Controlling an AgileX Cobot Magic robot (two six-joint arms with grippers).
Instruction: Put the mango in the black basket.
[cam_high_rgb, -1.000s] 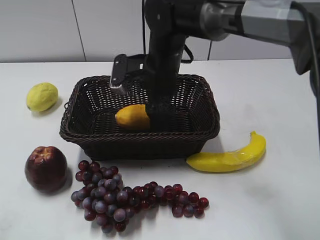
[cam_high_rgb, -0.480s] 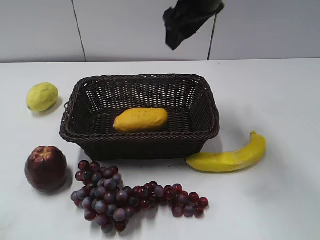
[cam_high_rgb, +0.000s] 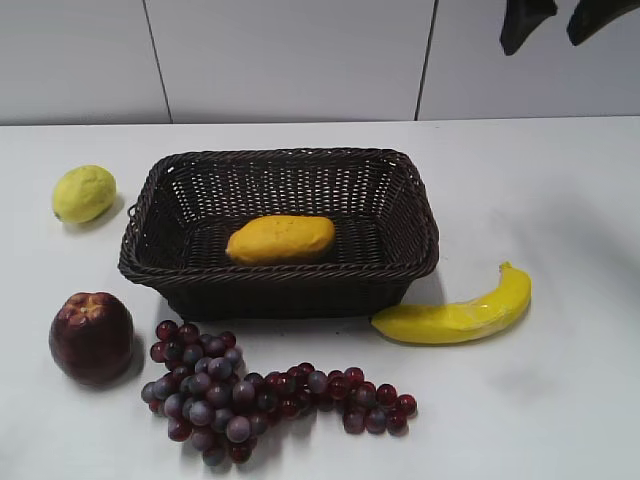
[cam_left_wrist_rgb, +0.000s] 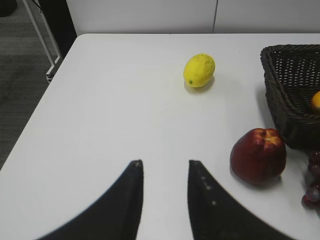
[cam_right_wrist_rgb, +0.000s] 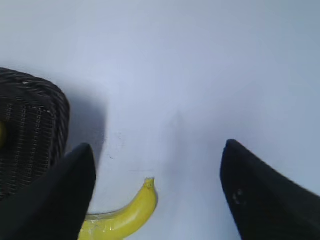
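The orange-yellow mango (cam_high_rgb: 280, 239) lies on the floor of the black basket (cam_high_rgb: 410, 262) at the table's middle. A sliver of the mango (cam_left_wrist_rgb: 316, 101) shows inside the basket (cam_left_wrist_rgb: 290, 80) in the left wrist view. My right gripper (cam_high_rgb: 553, 22) is open and empty, high above the table at the top right; in its own view (cam_right_wrist_rgb: 157, 150) it hangs over the banana, with the basket's corner (cam_right_wrist_rgb: 35, 115) at left. My left gripper (cam_left_wrist_rgb: 165, 162) is open and empty over bare table, left of the basket, and is out of the exterior view.
A lemon (cam_high_rgb: 84, 193) lies left of the basket. A red apple (cam_high_rgb: 91, 337) and a bunch of dark grapes (cam_high_rgb: 250, 393) lie in front of it. A banana (cam_high_rgb: 460, 313) lies at its front right. The table's left edge (cam_left_wrist_rgb: 40, 100) drops to the floor.
My right arm has let go of the mango in the basket, risen out of it and swung up to the top right. The mango stays in the basket.
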